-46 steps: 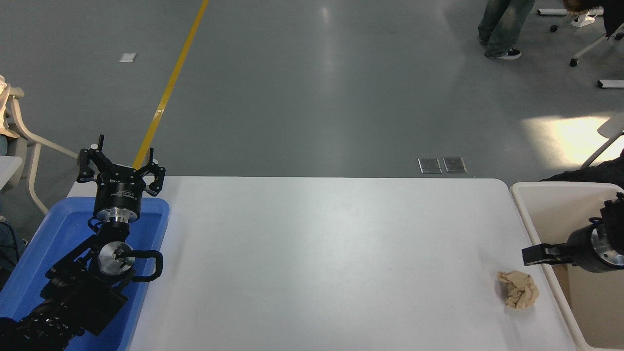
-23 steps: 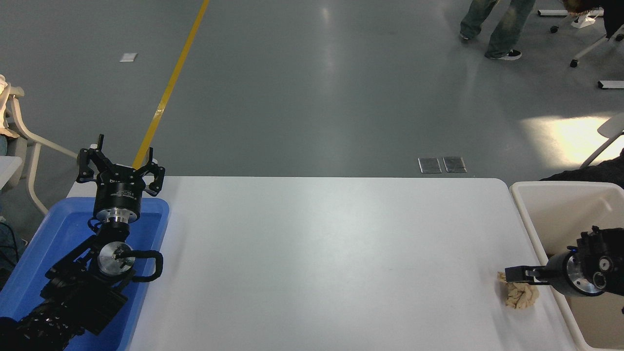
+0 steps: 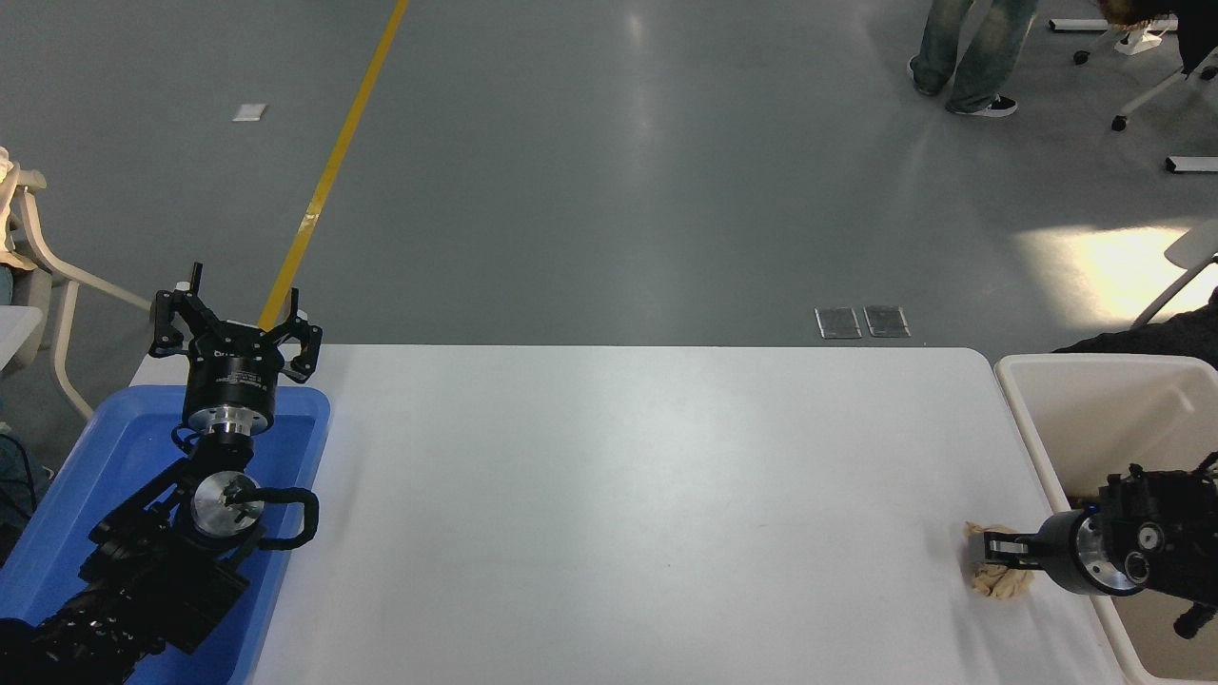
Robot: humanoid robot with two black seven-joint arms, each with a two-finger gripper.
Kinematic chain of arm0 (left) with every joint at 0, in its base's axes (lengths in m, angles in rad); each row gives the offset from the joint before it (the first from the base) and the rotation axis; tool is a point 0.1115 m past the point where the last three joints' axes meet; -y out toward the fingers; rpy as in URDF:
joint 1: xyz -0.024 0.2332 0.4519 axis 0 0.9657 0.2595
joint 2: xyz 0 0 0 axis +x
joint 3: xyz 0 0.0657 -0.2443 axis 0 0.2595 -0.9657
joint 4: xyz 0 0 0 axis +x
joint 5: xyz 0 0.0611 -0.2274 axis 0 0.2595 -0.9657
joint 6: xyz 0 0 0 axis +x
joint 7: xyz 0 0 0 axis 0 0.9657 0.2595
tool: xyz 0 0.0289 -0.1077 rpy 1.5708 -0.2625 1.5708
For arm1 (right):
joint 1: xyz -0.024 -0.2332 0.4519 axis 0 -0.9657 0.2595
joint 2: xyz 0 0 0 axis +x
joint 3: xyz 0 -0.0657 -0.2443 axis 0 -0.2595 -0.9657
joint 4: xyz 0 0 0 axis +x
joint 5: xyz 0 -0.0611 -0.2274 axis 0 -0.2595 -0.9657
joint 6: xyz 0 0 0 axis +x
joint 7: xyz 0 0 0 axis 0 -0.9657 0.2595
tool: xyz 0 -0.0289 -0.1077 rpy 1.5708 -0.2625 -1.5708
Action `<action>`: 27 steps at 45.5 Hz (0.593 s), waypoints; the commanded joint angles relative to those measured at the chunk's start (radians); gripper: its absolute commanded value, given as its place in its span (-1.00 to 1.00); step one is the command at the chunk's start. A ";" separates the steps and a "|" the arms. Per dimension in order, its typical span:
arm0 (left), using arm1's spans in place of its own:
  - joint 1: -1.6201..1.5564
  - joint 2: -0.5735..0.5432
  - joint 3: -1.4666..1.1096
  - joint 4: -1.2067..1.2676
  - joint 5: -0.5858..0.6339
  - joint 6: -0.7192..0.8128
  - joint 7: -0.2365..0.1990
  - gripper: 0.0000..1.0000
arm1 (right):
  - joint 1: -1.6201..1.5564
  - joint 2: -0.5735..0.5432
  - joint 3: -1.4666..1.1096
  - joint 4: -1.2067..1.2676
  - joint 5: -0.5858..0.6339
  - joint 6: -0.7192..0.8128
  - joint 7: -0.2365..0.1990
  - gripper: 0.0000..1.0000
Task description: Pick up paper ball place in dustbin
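The paper ball (image 3: 996, 580), a tan crumpled wad, lies on the white table (image 3: 647, 495) near its right edge. My right gripper (image 3: 1001, 552) reaches in from the right, low over the table, and its fingers pinch the middle of the wad. Paper bulges out above and below the fingers. The ball rests on the table. The dustbin (image 3: 1028, 419), a cream-white deep bin, stands just right of the table, and the right arm crosses its rim. My left gripper (image 3: 233, 328) is parked open over the blue tray at the far left.
A shallow blue tray (image 3: 304, 419) sits at the table's left edge under the left arm. A person's legs (image 3: 971, 48) are on the floor far behind. A chair (image 3: 48, 266) stands at the left.
My right gripper has moved down and left from over the bin's rim onto the paper ball and has closed on it. The ball has shifted slightly left. The left arm has not moved.
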 commanded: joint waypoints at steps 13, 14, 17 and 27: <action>0.000 0.000 0.003 0.000 0.002 0.000 0.000 0.98 | 0.656 -0.357 -0.250 0.373 0.002 0.272 0.005 -1.00; 0.000 0.000 0.003 0.000 0.002 0.000 0.000 0.98 | 0.717 -0.367 -0.281 0.389 0.004 0.295 0.005 -1.00; 0.000 0.000 0.003 0.000 0.002 0.000 0.000 0.98 | 0.904 -0.380 -0.381 0.429 0.004 0.363 0.005 -1.00; 0.000 0.000 0.003 0.000 0.002 0.000 0.000 0.98 | 1.434 -0.282 -0.743 0.483 0.010 0.501 0.034 -1.00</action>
